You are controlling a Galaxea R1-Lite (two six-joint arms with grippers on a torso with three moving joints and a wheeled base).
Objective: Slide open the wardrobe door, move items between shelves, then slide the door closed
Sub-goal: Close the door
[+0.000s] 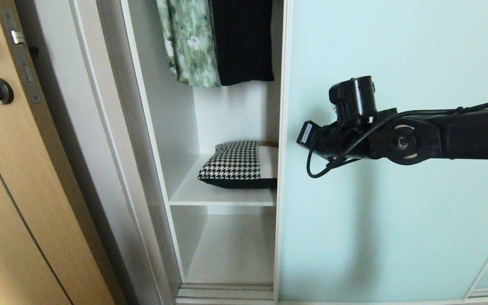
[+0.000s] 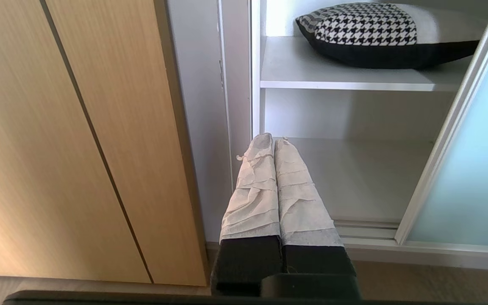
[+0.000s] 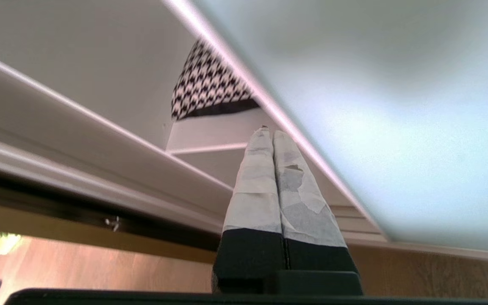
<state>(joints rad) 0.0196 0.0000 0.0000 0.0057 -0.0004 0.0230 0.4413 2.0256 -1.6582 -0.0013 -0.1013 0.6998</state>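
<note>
White wardrobe ahead: your sliding wardrobe door (image 1: pixel 396 178) stands partly open, the cushion (image 1: pixel 239 165) on the upper shelf (image 1: pixel 223 195). Your right gripper (image 3: pixel 273 134) is pinched shut, empty, near the door's frame; press that edge rightward steadily, staying level.

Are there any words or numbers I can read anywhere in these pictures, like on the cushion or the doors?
None: no words, numbers or signs can be read.
cushion: only a houndstooth pattern, no text.
sliding wardrobe door: plain frosted glass.
wood door: bare, no label.
small light tag on the right arm: too small to tell if it carries any writing.
</note>
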